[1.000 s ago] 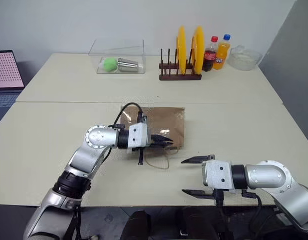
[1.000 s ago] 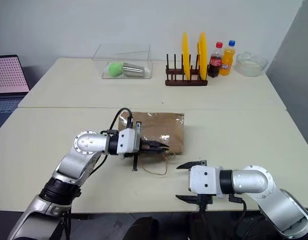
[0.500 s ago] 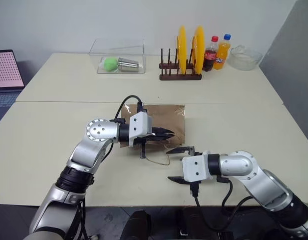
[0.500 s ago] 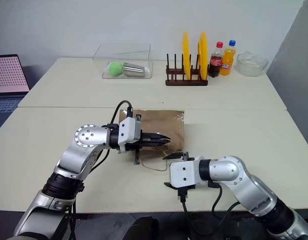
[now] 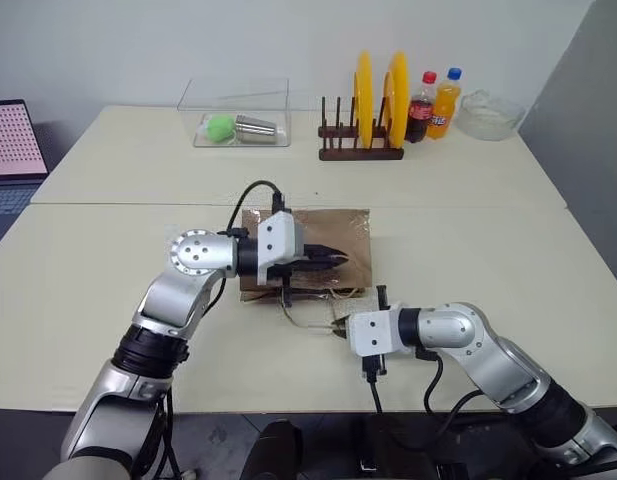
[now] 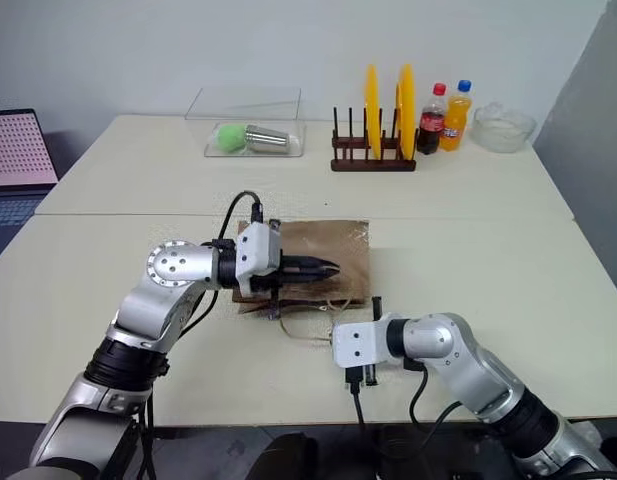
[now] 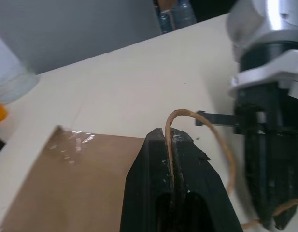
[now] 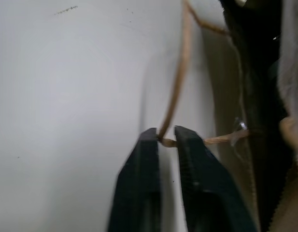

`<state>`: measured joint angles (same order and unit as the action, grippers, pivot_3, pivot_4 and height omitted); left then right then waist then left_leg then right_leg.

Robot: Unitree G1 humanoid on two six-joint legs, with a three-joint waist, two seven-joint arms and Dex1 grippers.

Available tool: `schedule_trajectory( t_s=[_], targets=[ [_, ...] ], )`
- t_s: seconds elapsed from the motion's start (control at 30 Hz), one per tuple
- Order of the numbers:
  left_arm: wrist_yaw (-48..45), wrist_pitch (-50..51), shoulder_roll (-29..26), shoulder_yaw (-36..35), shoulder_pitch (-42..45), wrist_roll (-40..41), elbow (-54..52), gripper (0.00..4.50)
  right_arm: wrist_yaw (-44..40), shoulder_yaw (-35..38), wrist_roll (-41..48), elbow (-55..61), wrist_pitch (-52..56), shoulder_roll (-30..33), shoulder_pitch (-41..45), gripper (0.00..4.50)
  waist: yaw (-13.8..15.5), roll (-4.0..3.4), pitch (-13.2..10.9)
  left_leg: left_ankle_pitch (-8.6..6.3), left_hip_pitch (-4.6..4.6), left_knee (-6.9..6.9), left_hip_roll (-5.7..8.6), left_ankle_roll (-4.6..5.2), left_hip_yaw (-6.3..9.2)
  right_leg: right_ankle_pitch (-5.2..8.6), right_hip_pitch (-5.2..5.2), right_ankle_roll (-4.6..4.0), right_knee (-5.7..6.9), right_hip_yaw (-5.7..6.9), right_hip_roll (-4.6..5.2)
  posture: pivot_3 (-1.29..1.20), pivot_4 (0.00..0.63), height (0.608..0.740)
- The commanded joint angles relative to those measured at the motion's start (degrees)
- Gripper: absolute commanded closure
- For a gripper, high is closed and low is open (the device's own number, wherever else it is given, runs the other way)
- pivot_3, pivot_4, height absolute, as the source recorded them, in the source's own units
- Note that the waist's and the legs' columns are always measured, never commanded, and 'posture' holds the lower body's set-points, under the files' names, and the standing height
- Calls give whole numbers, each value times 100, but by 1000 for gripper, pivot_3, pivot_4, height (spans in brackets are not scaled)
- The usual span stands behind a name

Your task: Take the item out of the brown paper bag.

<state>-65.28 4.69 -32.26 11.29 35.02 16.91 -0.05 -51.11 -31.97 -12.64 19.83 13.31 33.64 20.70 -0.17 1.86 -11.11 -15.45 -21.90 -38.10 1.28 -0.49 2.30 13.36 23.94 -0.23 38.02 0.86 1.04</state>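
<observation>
The brown paper bag (image 5: 343, 228) lies flat near the middle of the table, its near edge raised a little. My left gripper (image 5: 333, 260) hovers over that edge, pointing right, and is shut on one thin loop handle (image 7: 221, 145), which runs between its fingertips in the left wrist view. My right gripper (image 5: 337, 325) sits just in front of the bag, low over the table, closing on the other loop handle (image 8: 180, 82). The item inside the bag is hidden.
At the back stand a wooden plate rack (image 5: 361, 152) with two yellow plates (image 5: 364, 92), two soda bottles (image 5: 434, 104), a glass bowl (image 5: 490, 114) and a clear box (image 5: 238, 115) holding a green ball and a metal cup. A laptop (image 5: 8, 150) sits far left.
My right gripper has moved in toward the bag, dropped to the table and is closing on the near handle. My left gripper has lifted slightly with its handle, raising the bag's edge.
</observation>
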Motion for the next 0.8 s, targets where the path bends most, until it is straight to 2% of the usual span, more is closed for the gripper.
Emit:
schedule_trajectory(
  t_s=[0.03,0.23,0.43,0.67,0.8],
  targets=[
    [151,314,-41,-270,368,73,-20,4500,-39,-2,-122,22,-57,-13,12,4481,1,0,0,0,0,0,0,0,0,0,0,0,0,0,0,0,150,740],
    [480,868,111,-558,1221,125,543,4500,-155,-41,-265,-66,-119,79,-11,4481,2,0,0,0,-1,-1,1,0,1,0,0,0,1,2,0,0,150,740],
    [714,640,184,-774,2188,-76,1644,4500,-232,-2,-336,-70,-249,187,-67,4481,1,0,0,0,-2,-2,2,0,1,0,1,0,0,2,0,0,150,740],
    [260,456,138,-727,2392,-77,1976,4500,-62,299,-178,31,-186,30,-37,4481,0,0,0,4,-8,-2,2,-7,1,0,7,0,2,1,0,0,150,740],
    [-14,543,106,-691,2229,-18,1775,4500,-369,601,133,516,268,130,23,3587,0,0,0,5,-10,-2,2,-9,0,-1,10,-1,4,0,1,0,150,740]
  ],
)
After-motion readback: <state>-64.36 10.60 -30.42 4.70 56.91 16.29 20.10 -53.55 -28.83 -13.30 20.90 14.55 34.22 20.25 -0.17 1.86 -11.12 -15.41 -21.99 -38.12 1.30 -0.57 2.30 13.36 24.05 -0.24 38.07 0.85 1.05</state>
